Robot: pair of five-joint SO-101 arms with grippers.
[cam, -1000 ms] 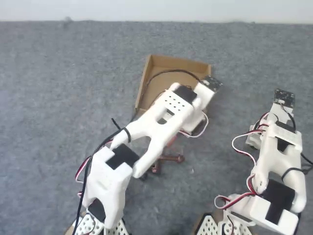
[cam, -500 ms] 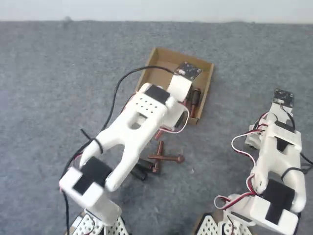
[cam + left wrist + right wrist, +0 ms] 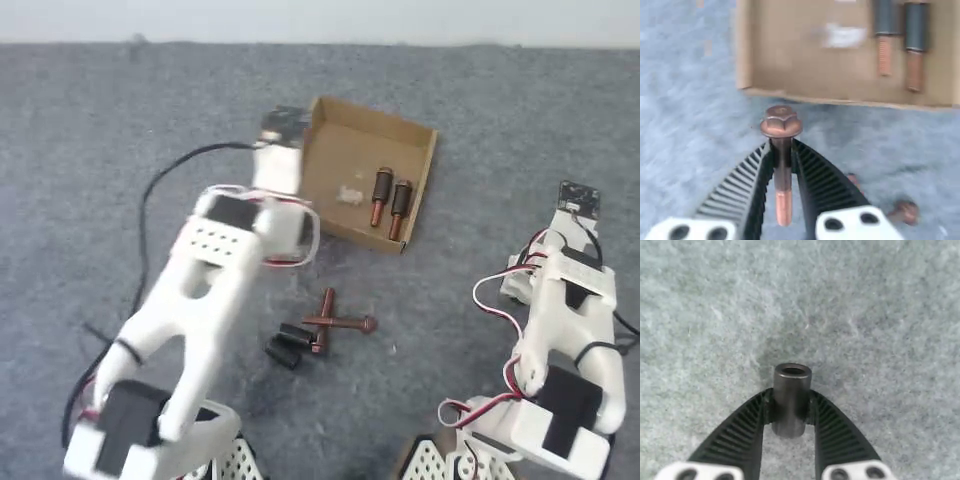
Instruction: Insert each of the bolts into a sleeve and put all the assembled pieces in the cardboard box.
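My left gripper [image 3: 781, 146] is shut on a copper bolt [image 3: 781, 124], whose hex head sticks out past the fingertips. It hangs over the carpet just outside the front wall of the cardboard box [image 3: 418, 190] [image 3: 790, 55]. Two assembled pieces [image 3: 390, 200] [image 3: 900, 35], dark sleeves on copper bolts, lie side by side in the box. My right gripper [image 3: 791, 394] is shut on a dark sleeve [image 3: 792, 377] held on the carpet, open end facing away. The left arm [image 3: 210, 290] stretches toward the box; the right arm [image 3: 570, 310] stands folded at the right.
Two loose copper bolts [image 3: 340, 320] [image 3: 902, 210] lie crossed on the grey carpet in front of the box. Dark sleeves [image 3: 285, 348] lie just beside them, toward the left arm's base. A small white scrap [image 3: 349, 195] rests on the box floor.
The left arm has swung left from over the box to beside its front left corner, uncovering the two assembled pieces inside. The right arm has not moved.
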